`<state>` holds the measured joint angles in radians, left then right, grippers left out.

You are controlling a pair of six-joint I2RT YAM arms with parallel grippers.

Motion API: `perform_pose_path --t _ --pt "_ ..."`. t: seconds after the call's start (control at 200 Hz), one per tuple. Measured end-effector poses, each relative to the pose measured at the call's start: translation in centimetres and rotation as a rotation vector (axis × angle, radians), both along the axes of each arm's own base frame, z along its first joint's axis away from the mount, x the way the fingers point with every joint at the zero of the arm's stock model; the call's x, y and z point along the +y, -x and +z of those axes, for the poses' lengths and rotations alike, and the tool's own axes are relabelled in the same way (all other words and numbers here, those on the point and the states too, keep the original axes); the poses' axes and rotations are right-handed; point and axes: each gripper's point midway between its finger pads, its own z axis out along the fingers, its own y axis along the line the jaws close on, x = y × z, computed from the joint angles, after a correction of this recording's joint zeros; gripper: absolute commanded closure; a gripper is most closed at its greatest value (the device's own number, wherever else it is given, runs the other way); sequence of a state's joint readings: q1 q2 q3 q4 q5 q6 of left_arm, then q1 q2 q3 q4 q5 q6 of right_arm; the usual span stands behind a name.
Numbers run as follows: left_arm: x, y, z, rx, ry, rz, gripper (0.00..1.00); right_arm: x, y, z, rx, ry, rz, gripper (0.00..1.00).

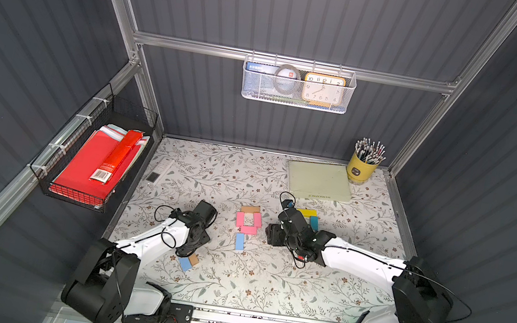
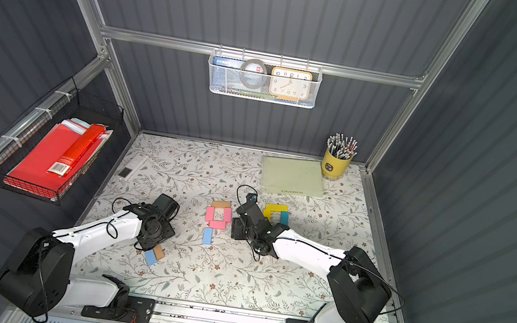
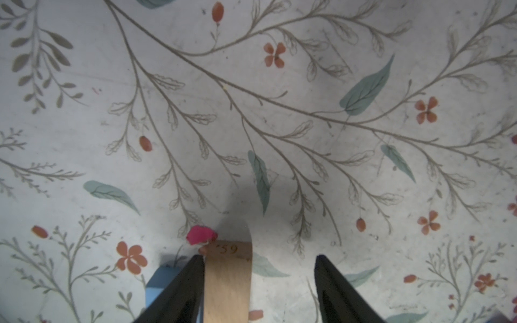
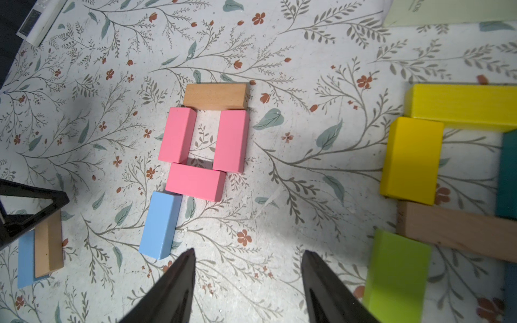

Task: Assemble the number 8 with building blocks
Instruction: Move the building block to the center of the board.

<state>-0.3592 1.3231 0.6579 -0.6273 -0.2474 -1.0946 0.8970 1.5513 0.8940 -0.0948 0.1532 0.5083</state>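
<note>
— How do the blocks look?

— Small flat bricks, square-edged, in matt paint or bare wood with the grain showing. Near the middle of the table (image 1: pixel 266 277) five lie flat and touching. A tan brick (image 4: pixel 215 96) sits crosswise on the far side. A pink brick (image 4: pixel 177 134) and a second pink brick (image 4: pixel 232 139) run back from its ends. A third pink brick (image 4: pixel 195 181) lies crosswise below them, closing a small square of floral print. A blue brick (image 4: pixel 161 225) runs on from that bar's left end toward the front edge.

— And your hands?

— My left gripper (image 3: pixel 258 257) is toward the front-left corner, jaws apart. One finger (image 3: pixel 181 288) rests against the long side of a tan block (image 3: pixel 228 279); the other stands clear of it, so I grip nothing. A blue block (image 3: pixel 156 282) lies alongside the tan one, on that finger's side. There is a pink scrap (image 3: pixel 200 235) at the tan block's end, paper or chipped paint, I can't tell which.

— The right one?

— My right gripper (image 4: pixel 249 251) is spread and empty over bare print, just beside the figure. Toward the right edge more bricks huddle together: a yellow bar (image 4: pixel 464 106), a yellow brick (image 4: pixel 411 159), a teal brick (image 4: pixel 507 173), a tan bar (image 4: pixel 456 232) and a lime brick (image 4: pixel 397 276).
</note>
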Motion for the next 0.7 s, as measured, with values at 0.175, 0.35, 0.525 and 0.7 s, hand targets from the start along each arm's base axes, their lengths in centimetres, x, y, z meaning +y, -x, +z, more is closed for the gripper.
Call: perform_pose_path --t 0.175,0.35,0.525,0.7 --pt "-0.2 0.1 -0.3 0.009 0.01 0.004 0.45 -0.8 0.3 -0.9 0.01 0.018 -0.004 0.35" --pt "-0.4 -0.3 -0.3 -0.005 0.019 0.003 0.48 -1.7 0.4 -1.1 0.012 0.019 -0.016 0.35" --pt "-0.5 -0.5 -0.6 -0.007 0.02 -0.01 0.51 -2.1 0.1 -0.7 0.003 0.006 -0.026 0.35" --pt "-0.7 -0.5 -0.9 -0.002 0.023 -0.029 0.53 -2.3 0.2 -1.0 0.007 0.009 -0.027 0.35"
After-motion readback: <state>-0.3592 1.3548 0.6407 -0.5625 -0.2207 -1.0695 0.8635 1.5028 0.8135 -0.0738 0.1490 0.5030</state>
